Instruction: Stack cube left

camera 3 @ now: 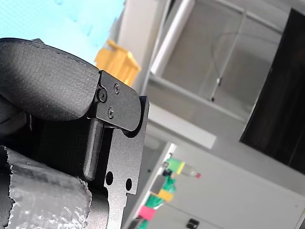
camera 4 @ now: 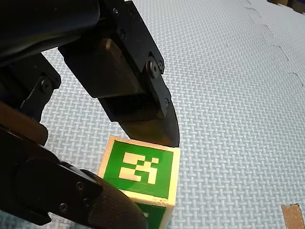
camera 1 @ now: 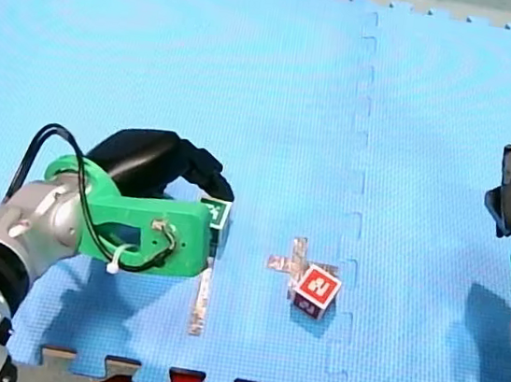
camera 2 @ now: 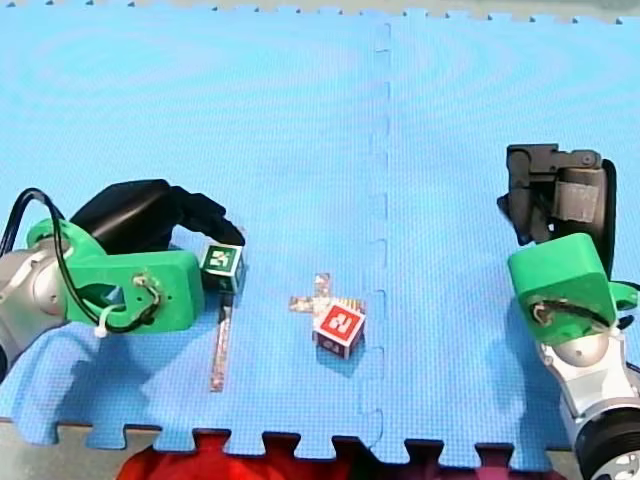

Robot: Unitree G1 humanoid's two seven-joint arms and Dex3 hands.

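A blue foam puzzle mat point(camera 2: 300, 110) covers the work surface, and something red point(camera 2: 200, 466) shows below its toothed near edge. Nearest on the mat, a strip of silvery tape point(camera 2: 219, 350) runs away from the robot. Just right of it, a red cube point(camera 2: 339, 329) with a white pattern on top sits at the near right corner of a small tape cross point(camera 2: 318, 296).

Beyond the far end of the strip, the green cube point(camera 2: 223, 262) is pinched in the left hand point(camera 2: 150, 215), which comes in from the mat's left side behind a green wrist mount point(camera 2: 150, 285). In the second wrist view, dark fingertips point(camera 4: 143, 119) press on opposite sides of the cube, its patterned face up. Whether it touches the mat cannot be told. The two cubes are apart, the green one left of the red.

Past a seam point(camera 2: 385, 150) in the mat, the right hand point(camera 2: 550, 195) is well to the right and holds nothing.
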